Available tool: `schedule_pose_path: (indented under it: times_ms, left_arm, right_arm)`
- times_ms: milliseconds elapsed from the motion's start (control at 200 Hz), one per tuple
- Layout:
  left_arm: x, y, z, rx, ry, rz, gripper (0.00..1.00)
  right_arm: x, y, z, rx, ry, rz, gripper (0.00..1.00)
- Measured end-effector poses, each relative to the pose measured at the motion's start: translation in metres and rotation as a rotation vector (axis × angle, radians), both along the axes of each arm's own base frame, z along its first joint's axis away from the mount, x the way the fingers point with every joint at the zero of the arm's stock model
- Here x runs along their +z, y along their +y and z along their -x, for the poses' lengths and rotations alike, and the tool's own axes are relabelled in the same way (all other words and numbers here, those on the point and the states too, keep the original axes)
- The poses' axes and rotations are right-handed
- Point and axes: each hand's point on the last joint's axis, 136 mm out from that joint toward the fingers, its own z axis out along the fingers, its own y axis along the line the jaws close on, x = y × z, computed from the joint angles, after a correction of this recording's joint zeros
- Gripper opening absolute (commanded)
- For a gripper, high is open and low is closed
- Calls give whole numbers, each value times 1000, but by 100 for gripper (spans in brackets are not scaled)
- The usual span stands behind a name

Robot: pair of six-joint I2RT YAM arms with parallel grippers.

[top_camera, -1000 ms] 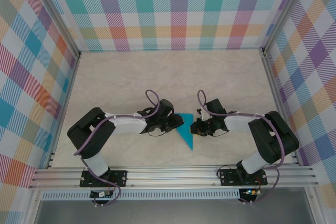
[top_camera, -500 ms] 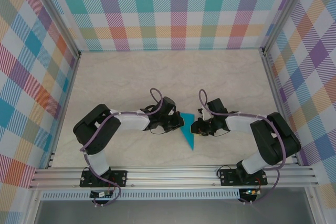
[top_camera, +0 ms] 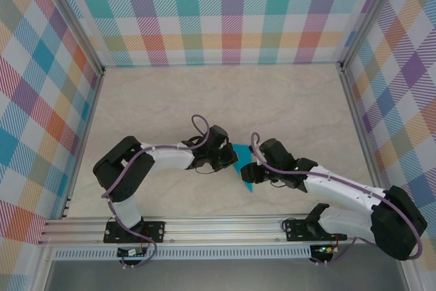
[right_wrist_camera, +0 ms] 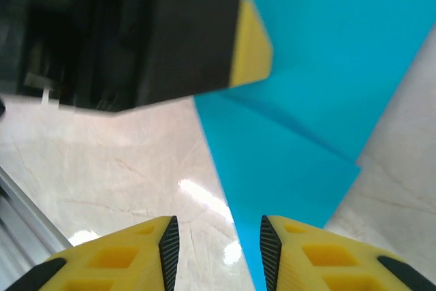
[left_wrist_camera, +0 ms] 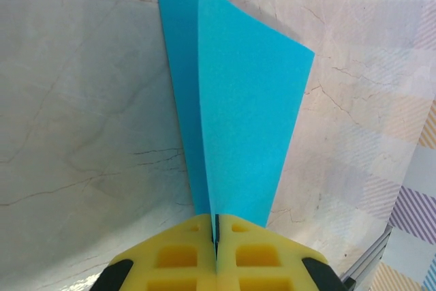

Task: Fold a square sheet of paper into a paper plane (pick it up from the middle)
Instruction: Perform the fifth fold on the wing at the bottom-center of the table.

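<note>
Nearest me is the aluminium rail point(top_camera: 225, 226) that carries my two arms. Just past it my right jaws reach in low from the right. They are parted, and their two yellow pads point(right_wrist_camera: 109, 260) hold nothing. Bare counter point(right_wrist_camera: 102, 168) shows in the gap, and the near edge of the sheet of paper point(right_wrist_camera: 327, 66) runs down close to one pad. I judge they stand released so that they can take a hold or press a crease while my other side keeps the work steady.

A little farther out, at the middle of the counter, is the paper itself. It is already folded into a narrow teal wedge, with its tip pointing toward the near edge. My left jaws come at it from the left and are clenched on it, yellow fingertips point(left_wrist_camera: 191, 231) pressed flat together over its edge. From that wrist, two layers fan away from the pinch, a slim one on the left and a broad one on the right. Pinching there keeps the layers stacked along the crease, I think. I cannot tell whether the far end rests on the counter.

By count there is one sheet with two layers showing. I have two arms and two sets of jaws, one shut and one open. There is no finished plane yet.

Beyond that lies pale marble, then the checked walls point(top_camera: 225, 11) on three sides.
</note>
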Motion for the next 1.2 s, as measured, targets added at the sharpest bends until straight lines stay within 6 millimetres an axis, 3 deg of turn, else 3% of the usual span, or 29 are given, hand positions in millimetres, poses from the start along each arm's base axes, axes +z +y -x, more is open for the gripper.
schedule_pose_path:
  times_ms: [250,490,835,1200]
  left_arm:
    - [3,-2,-1,11,2,3,0]
    - [5,-4,-2,8,1,5,0]
    - [3,-3,0,9,10,-2,0]
    - [8,-6,-2,8,2,6,0]
  right_arm:
    - [-22,5,15,77,-136,197,41]
    - [-41,-3,9,73,-187,324,37]
    - [-44,-3,-2,51,-224,361,29]
    - [-40,2,-6,52,-245,349,28]
